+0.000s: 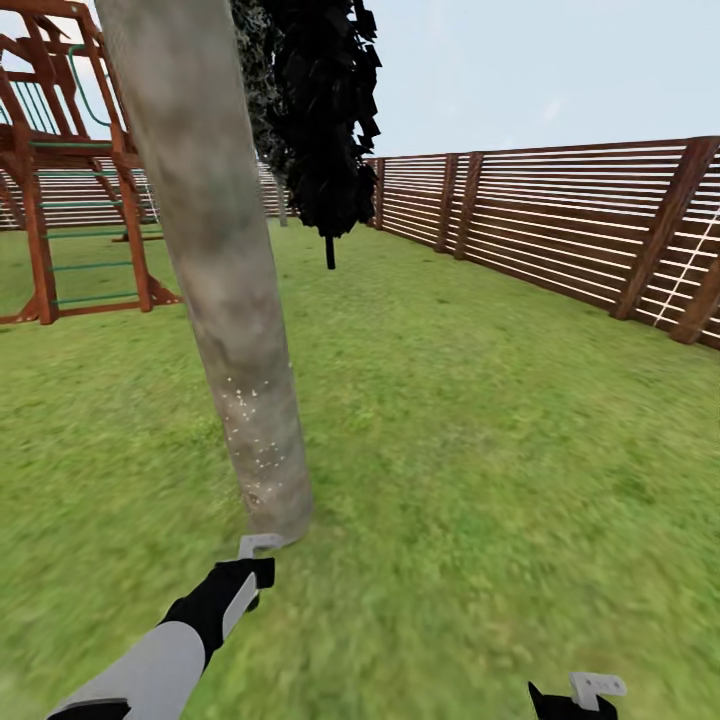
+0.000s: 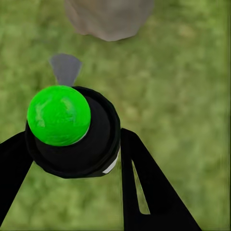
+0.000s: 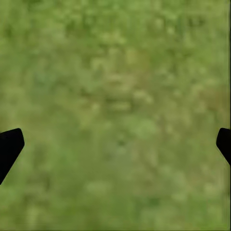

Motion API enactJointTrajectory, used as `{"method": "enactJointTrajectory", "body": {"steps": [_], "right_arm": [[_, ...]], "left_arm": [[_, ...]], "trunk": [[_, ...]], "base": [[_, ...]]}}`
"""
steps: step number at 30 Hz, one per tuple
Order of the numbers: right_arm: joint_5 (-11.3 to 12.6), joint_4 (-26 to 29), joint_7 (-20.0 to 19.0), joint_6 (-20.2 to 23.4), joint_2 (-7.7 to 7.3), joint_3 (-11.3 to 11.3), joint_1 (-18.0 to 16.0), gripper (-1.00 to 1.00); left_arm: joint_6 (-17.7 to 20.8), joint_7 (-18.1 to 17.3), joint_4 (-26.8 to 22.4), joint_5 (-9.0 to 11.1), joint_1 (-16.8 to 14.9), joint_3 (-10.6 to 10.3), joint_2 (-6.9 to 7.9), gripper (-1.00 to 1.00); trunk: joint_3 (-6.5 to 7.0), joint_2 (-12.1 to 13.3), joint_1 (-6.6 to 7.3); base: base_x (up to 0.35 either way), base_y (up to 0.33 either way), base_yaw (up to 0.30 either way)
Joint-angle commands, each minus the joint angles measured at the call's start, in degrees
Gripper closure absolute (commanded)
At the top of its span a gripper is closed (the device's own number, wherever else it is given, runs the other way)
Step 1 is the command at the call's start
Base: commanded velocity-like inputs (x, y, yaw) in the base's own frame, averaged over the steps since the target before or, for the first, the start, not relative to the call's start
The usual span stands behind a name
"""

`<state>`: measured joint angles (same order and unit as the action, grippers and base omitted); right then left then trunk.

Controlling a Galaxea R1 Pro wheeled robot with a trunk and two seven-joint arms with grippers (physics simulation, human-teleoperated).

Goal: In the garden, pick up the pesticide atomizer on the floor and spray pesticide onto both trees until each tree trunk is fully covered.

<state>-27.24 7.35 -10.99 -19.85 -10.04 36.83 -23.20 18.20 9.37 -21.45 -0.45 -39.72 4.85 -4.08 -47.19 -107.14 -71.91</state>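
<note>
Head view: left gripper (image 1: 250, 572) low in frame, just short of the base of the trunk (image 1: 225, 290), which rises as a thick mottled column leaning slightly toward the upper left. White specks of pesticide (image 1: 252, 430) scatter over the trunk's lower part, facing the robot. The atomizer (image 1: 255, 546) cannot be made out here; the small pale piece at the gripper's tip is the gripper's own, pointing at the trunk foot, near it; contact cannot be told. Lawn (image 1: 480, 450) lies open to the right as far as the slat fence (image 1: 560, 220); a dark-leaved tree (image 1: 325, 110) stands farther back, a wooden play frame (image 1: 70, 180) at far left. Right gripper (image 1: 580, 700) sits at the bottom edge, well apart from the trunk. Left wrist view: the black fingers (image 2: 144, 183) press against both sides of the atomizer (image 2: 72, 132), a round dark body with a green cap; its grey nozzle (image 2: 65, 67) aims at the trunk base (image 2: 108, 17), with grass between them, while its long axis runs toward the camera. Right wrist view: the fingertips (image 3: 9, 147) sit at opposite edges, spread wide, with only grass (image 3: 115, 110) between them.
</note>
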Motion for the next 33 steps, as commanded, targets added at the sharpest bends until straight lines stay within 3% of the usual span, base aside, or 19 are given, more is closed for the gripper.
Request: {"method": "enactJointTrajectory", "body": {"steps": [1,11,15,17,33], "right_arm": [[-0.1,0.0,0.0,0.1,-0.05,0.0,0.0,-1.0],[0.0,-0.1,0.0,0.0,0.13,-0.1,0.0,-1.0],[0.0,-0.1,0.0,0.0,0.17,-0.1,0.0,-1.0],[0.0,-0.1,0.0,0.0,0.18,-0.1,0.0,-1.0],[0.0,-0.1,0.0,0.0,0.11,0.0,0.0,-1.0]], "left_arm": [[0.0,0.7,0.0,0.1,0.0,0.0,-0.04,1.0],[0.2,1.0,-0.1,-0.2,0.0,-0.1,0.03,1.0],[0.6,4.1,-0.1,0.0,0.0,-0.1,0.12,1.0],[0.7,5.5,-0.1,0.1,0.0,-0.1,0.05,1.0],[0.7,5.7,-0.1,0.2,0.0,-0.1,-0.05,1.0]], "trunk": [[0.0,0.0,0.0],[0.0,0.0,0.0],[0.0,0.0,0.0],[0.0,0.0,0.0],[0.0,0.0,0.0]], "base": [[0.007,-0.264,0.003],[0.0,-0.271,0.038],[0.07,-0.271,0.268],[0.173,-0.242,0.278],[0.236,-0.191,0.131]]}}
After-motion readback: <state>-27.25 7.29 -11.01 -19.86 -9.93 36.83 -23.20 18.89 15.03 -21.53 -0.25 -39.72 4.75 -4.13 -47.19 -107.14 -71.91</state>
